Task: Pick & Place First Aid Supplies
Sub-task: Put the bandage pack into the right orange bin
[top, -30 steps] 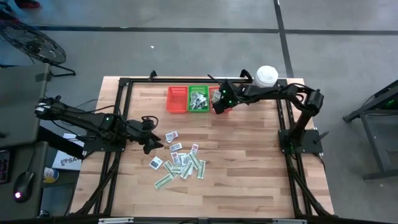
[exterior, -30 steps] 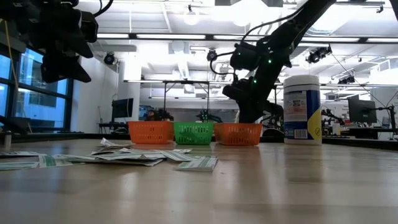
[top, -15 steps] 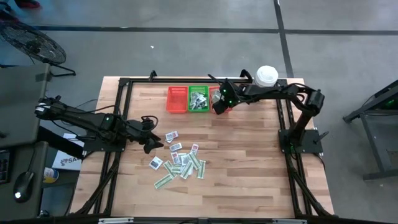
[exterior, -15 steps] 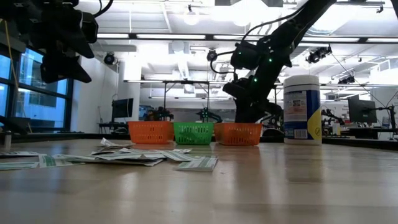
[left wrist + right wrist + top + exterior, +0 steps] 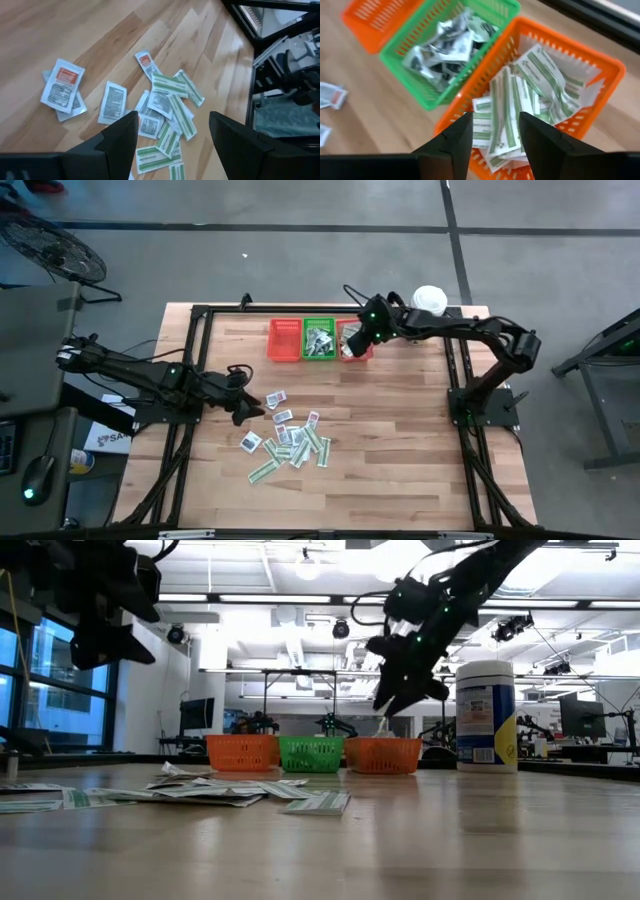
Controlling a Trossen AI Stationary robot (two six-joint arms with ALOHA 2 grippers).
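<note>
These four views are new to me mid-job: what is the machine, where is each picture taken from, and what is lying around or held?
Two dark robot arms work at a wooden table. One picture looks straight down, one looks level across the tabletop, and one sits on each wrist. The left hand is open and empty above loose first aid packets. The right hand is open and empty above an orange basket of green-and-white strips. Next to it is a green basket of white packets, then another orange basket. A white tub stands nearby.
</note>
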